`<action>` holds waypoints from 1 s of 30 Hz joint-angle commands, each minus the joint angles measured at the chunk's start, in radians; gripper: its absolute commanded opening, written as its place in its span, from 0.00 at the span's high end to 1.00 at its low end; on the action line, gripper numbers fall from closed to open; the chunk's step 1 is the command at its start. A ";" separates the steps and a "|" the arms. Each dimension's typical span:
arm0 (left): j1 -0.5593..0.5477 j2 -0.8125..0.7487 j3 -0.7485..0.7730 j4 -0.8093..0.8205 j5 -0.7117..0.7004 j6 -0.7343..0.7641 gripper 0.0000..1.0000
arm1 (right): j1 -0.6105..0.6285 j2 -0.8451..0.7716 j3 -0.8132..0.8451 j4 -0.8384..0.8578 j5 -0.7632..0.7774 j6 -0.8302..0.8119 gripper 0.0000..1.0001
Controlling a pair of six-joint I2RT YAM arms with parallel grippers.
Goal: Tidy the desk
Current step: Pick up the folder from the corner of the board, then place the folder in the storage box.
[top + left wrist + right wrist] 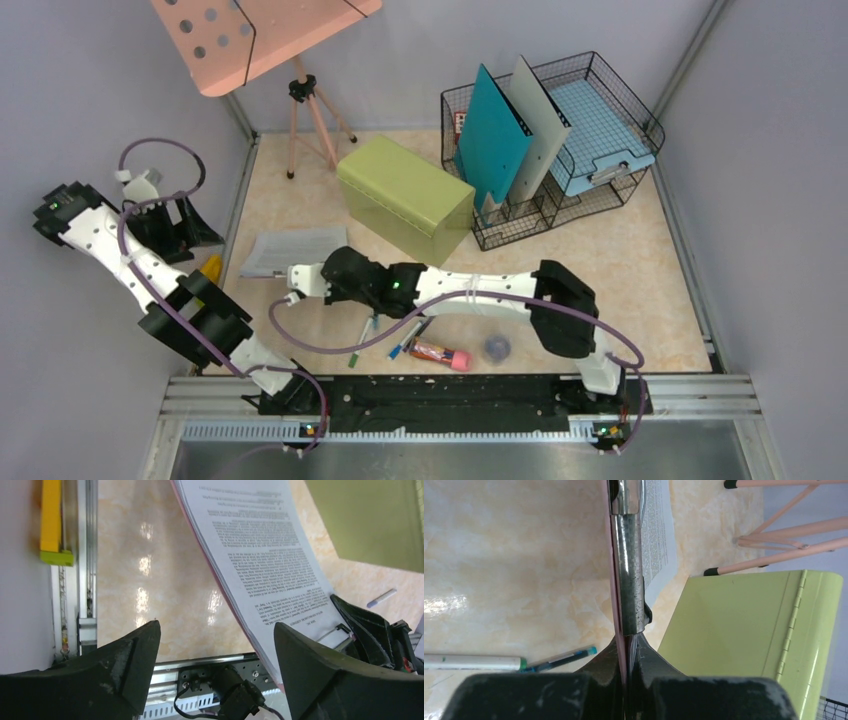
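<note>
Gripping the clipboard (285, 250), the right hand (626, 652) sits between green box (744, 625) and pens (561, 659) (left hand (217, 640) released).

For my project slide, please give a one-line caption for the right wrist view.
Right gripper shut on a pink clipboard, held edge-on above the desk, beside a green box.

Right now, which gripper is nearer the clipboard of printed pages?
Right. The right gripper is shut on the clipboard at its clip; the left gripper stands open off to its left, not gripping it.
</note>
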 commanded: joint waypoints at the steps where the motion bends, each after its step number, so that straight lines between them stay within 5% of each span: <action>1: 0.010 0.019 0.146 -0.021 0.096 -0.061 0.05 | -0.036 -0.127 0.083 -0.056 -0.105 0.090 1.00; 10: -0.019 -0.002 0.243 -0.022 0.234 -0.067 0.01 | -0.112 -0.223 0.181 -0.165 -0.185 0.146 1.00; 18: -0.177 -0.120 0.274 0.009 0.291 0.055 0.01 | -0.189 -0.332 0.310 -0.293 -0.248 0.124 1.00; 30: -0.292 -0.146 0.313 -0.015 0.426 0.162 0.02 | -0.450 -0.455 0.327 -0.336 -0.577 0.335 1.00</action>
